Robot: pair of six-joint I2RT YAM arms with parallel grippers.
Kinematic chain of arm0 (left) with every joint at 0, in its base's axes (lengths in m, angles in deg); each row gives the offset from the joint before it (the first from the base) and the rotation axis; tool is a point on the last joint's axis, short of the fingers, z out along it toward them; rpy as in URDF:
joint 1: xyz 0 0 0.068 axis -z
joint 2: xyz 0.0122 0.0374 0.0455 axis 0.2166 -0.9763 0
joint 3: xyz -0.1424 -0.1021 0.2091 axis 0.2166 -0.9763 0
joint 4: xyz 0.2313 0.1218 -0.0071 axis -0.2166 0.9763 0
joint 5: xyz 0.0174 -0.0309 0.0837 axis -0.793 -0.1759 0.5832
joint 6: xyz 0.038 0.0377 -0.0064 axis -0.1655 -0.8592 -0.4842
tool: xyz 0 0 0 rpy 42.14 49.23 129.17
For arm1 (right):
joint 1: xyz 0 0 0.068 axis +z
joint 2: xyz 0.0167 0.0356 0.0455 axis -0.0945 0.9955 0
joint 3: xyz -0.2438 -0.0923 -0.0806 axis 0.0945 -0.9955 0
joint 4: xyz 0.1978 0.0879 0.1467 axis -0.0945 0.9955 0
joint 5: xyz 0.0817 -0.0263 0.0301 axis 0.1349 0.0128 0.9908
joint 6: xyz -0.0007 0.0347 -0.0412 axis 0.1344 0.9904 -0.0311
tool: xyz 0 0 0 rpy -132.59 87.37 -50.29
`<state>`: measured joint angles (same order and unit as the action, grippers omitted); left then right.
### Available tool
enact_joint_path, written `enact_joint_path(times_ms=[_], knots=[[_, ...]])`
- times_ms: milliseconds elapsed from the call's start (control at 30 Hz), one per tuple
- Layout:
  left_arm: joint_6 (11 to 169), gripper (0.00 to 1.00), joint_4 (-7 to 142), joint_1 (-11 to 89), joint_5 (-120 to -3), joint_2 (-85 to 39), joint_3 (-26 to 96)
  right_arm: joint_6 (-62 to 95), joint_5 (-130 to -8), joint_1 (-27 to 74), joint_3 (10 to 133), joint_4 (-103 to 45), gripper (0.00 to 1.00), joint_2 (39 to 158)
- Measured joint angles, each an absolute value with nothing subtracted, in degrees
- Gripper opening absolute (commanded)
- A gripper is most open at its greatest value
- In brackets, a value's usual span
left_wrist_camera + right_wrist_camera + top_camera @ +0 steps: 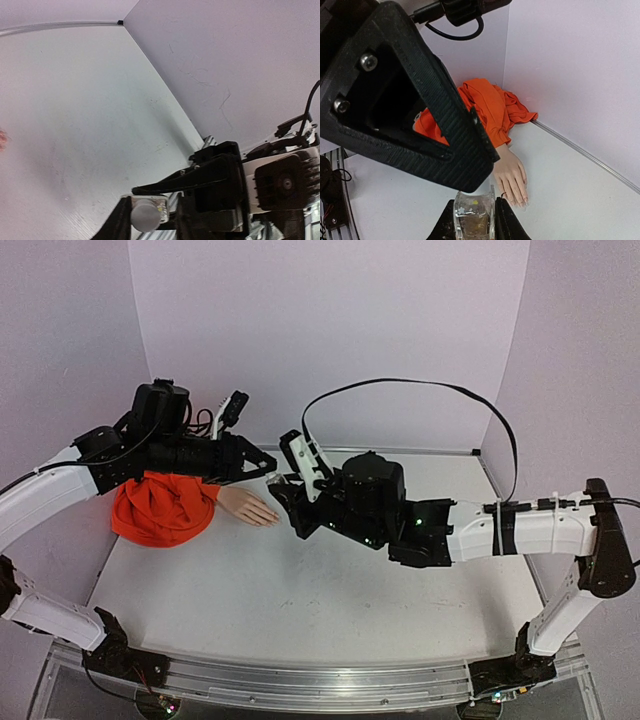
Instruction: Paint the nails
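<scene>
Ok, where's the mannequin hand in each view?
Top external: mannequin hand left of centre, fingers pointing right.
Left wrist: mannequin hand barely in view, a pink sliver at the far left edge, probably its fingertips.
Right wrist: mannequin hand lower centre, up and right of the small clear bottle.
Shared landmark: the orange sleeve at its wrist, in the top and right wrist views only.
</scene>
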<state>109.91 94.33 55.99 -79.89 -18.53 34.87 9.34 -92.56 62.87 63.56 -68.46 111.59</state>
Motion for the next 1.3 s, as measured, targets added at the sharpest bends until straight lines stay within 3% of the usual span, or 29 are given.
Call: enact_joint_path(times_ms=[233, 400, 500, 667, 867, 900, 1000, 1067, 1133, 1300], knots=[[109.3, 0.01, 95.1, 55.8, -78.8, -18.8, 35.0, 8.1, -93.7, 63.1, 63.9, -67.8, 0.00, 111.6], [106.5, 0.00, 95.4, 55.4, -80.7, -19.4, 35.0, 7.7, -90.8, 62.5, 63.6, -67.4, 0.00, 111.5], [101.6, 0.00, 95.9, 55.0, -84.9, -19.7, 35.0, 8.2, -80.0, 59.3, 60.7, -68.7, 0.00, 109.3], [91.9, 0.00, 95.0, 55.8, -95.0, -20.3, 35.4, 15.4, -44.7, 49.9, 55.8, -74.8, 0.00, 106.5], [87.6, 0.00, 95.9, 57.0, -99.4, -20.3, 36.1, 21.7, -34.9, 48.6, 53.9, -79.1, 0.00, 106.3], [87.5, 0.00, 96.2, 57.1, -99.3, -20.3, 36.1, 22.1, -34.9, 48.6, 53.5, -79.6, 0.10, 106.2], [87.5, 0.00, 96.7, 57.2, -98.1, -20.3, 36.1, 22.2, -36.8, 48.9, 53.2, -79.7, 0.66, 106.2], [88.2, 0.00, 97.0, 57.1, -96.5, -20.3, 36.1, 20.6, -39.6, 49.4, 53.2, -78.3, 0.87, 106.2], [88.8, 0.00, 98.2, 57.1, -93.1, -20.3, 36.2, 18.8, -45.4, 50.0, 53.5, -74.6, 0.97, 106.3], [90.7, 0.00, 101.8, 57.2, -83.0, -21.4, 36.1, 16.2, -62.1, 50.1, 52.2, -66.2, 0.98, 106.0]])
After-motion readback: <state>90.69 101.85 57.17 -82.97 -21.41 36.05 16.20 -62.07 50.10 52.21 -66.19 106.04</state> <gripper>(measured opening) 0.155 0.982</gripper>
